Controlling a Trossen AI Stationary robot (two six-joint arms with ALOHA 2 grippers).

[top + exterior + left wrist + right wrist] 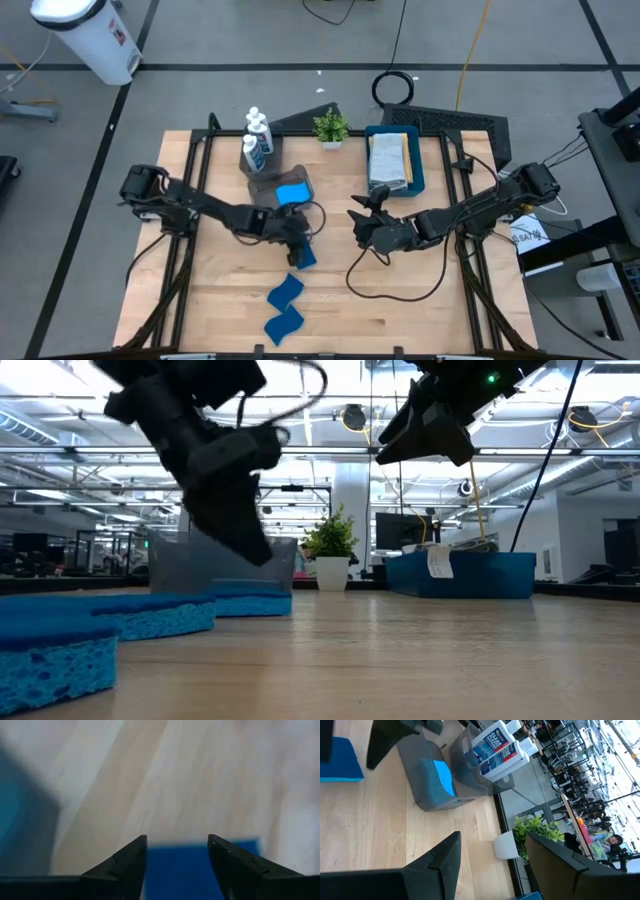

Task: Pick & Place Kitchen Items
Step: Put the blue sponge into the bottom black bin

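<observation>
While the left pincer [297, 250] hangs released, fingers spread, directly over a blue sponge [303, 257] lying flat on the desk [420, 300], the right pincer [362, 222] waits mid-desk, raised, likewise spread and holding nothing.

Open-plan lab: exposed ceiling ducts [90, 430], strip lights, monitor desks [400, 530].

A light wooden table [400, 300] carries everything. At its far edge stands a potted plant [331, 127]. Just right of the plant lies a blue tray [419, 170]; left of it, white bottles [257, 135] and a grey bin [278, 186]. Well in front of the plant lie three blue sponges [286, 308].
</observation>
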